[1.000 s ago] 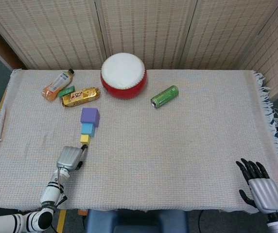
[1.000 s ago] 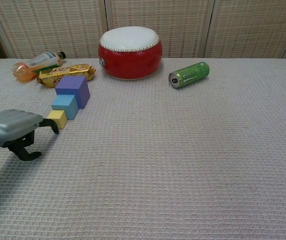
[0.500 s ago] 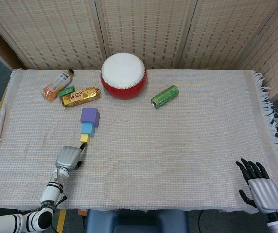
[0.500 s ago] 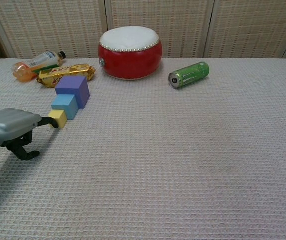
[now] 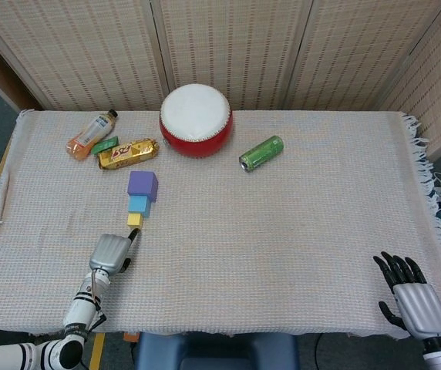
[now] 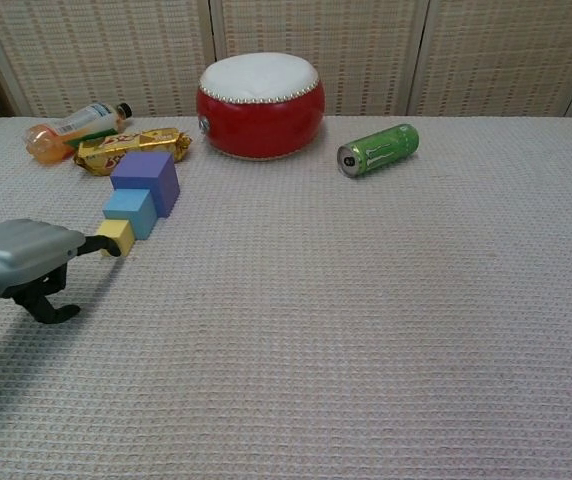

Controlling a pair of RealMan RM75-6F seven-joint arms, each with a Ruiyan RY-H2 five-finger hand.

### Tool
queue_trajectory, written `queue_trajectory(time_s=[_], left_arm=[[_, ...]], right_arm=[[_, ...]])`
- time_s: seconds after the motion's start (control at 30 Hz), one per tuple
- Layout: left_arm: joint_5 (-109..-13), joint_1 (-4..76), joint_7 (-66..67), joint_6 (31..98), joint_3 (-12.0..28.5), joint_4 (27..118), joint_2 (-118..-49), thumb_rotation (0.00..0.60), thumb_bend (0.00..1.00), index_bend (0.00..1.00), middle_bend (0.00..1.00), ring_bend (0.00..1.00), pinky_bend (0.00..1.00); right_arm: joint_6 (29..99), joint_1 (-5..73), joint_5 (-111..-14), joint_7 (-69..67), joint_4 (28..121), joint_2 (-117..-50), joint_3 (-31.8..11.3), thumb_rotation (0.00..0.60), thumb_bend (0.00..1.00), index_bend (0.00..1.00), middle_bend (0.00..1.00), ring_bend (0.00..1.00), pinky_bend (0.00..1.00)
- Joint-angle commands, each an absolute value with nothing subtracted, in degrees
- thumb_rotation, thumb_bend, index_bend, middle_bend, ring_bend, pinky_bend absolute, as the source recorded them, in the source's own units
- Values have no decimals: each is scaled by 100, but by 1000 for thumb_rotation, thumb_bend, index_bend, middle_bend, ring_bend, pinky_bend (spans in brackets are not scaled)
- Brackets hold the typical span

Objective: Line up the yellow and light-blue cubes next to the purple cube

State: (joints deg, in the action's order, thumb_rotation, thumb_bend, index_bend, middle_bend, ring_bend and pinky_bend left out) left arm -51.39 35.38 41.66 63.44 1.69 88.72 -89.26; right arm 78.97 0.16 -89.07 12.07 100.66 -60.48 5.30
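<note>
The purple cube (image 5: 142,185) (image 6: 146,179), the light-blue cube (image 5: 139,204) (image 6: 129,212) and the small yellow cube (image 5: 134,220) (image 6: 116,237) stand in a touching row, running from the purple one toward the table's front left. My left hand (image 5: 110,252) (image 6: 21,260) lies low over the cloth just in front of the yellow cube. Its fingers are curled in, and one outstretched fingertip (image 6: 109,247) touches the cube's near side; it holds nothing. My right hand (image 5: 409,297) rests at the front right edge with fingers spread and empty; the chest view does not show it.
Behind the cubes lie a gold snack bar (image 5: 128,153), an orange drink bottle (image 5: 91,134) and a red drum (image 5: 196,120). A green can (image 5: 261,153) lies on its side right of the drum. The woven cloth (image 5: 282,247) covers the table.
The left hand's fingertip moved up to the yellow cube's near side. The cubes and right hand have not visibly moved.
</note>
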Motion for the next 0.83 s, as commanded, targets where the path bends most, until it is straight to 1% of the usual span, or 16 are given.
queue_trajectory(time_s=[0.03, 0.17, 0.27, 0.3, 0.33, 0.37, 0.4, 0.43, 0.47, 0.5, 0.53, 0.57, 0.6, 0.67, 0.83], left_arm=[[-5408, 3329, 4061, 6626, -7, 9255, -8715, 600, 374, 167, 1000, 1000, 1000], [-6175, 2772, 3506, 7345, -394, 9861, -8215, 600, 374, 175, 1000, 1000, 1000], [-7156, 2105, 2884, 8254, -925, 10068, -7755, 600, 374, 177, 1000, 1000, 1000], [-7525, 1766, 2696, 8757, -1136, 9991, -7614, 600, 374, 182, 989, 993, 1000], [-7758, 1490, 2566, 9148, -1283, 9883, -7539, 600, 374, 184, 953, 955, 999], [-8003, 1117, 2343, 9617, -1463, 9703, -7485, 600, 374, 184, 889, 878, 973], [-8144, 857, 2150, 9903, -1581, 9550, -7466, 600, 374, 175, 753, 714, 882], [-8277, 625, 1956, 10155, -1672, 9359, -7469, 600, 374, 154, 563, 504, 733], [-8428, 419, 1757, 10405, -1725, 9123, -7502, 600, 374, 130, 364, 291, 543], [-8595, 176, 1542, 10732, -1722, 8779, -7592, 600, 373, 116, 252, 176, 428], [-8634, 24, 1545, 10903, -1697, 8599, -7654, 600, 373, 102, 139, 65, 299], [-8708, -79, 1667, 10991, -1724, 8492, -7661, 600, 373, 96, 90, 16, 233], [-8883, -165, 1653, 11102, -1749, 8454, -7659, 600, 373, 91, 68, 1, 203], [-9015, -276, 1495, 11224, -1710, 8442, -7642, 600, 374, 77, 53, 0, 193], [-9146, -432, 1457, 11229, -1530, 8391, -7574, 600, 374, 35, 21, 0, 182]], right_arm=[[7927, 7, -8950, 1204, 10078, -6042, 542, 600, 101, 0, 0, 0, 0], [7929, 4, -9031, 1197, 10072, -6042, 581, 600, 101, 0, 0, 0, 0], [8003, -26, -9174, 1173, 10074, -6039, 632, 600, 101, 0, 0, 0, 0], [8091, -54, -9262, 1146, 10077, -6042, 645, 600, 101, 0, 0, 0, 0], [8175, -80, -9343, 1126, 10067, -6050, 653, 600, 101, 0, 0, 0, 0], [8293, -115, -9457, 1104, 10043, -6068, 663, 600, 101, 0, 0, 0, 0], [8382, -140, -9541, 1088, 10015, -6089, 666, 600, 101, 0, 0, 0, 0], [8464, -166, -9607, 1083, 9984, -6108, 667, 600, 101, 0, 0, 0, 0], [8532, -189, -9650, 1085, 9961, -6121, 662, 600, 101, 0, 0, 0, 0], [8603, -214, -9679, 1092, 9947, -6135, 650, 600, 101, 0, 0, 0, 0], [8641, -232, -9687, 1109, 9941, -6142, 643, 600, 101, 0, 0, 0, 0], [8663, -244, -9694, 1137, 9939, -6145, 639, 600, 101, 0, 0, 0, 0], [8665, -260, -9687, 1184, 9951, -6148, 645, 600, 101, 0, 0, 0, 0], [8626, -274, -9668, 1258, 9990, -6157, 666, 600, 101, 0, 0, 0, 0], [8550, -268, -9705, 1380, 10045, -6162, 700, 600, 101, 0, 0, 0, 0]])
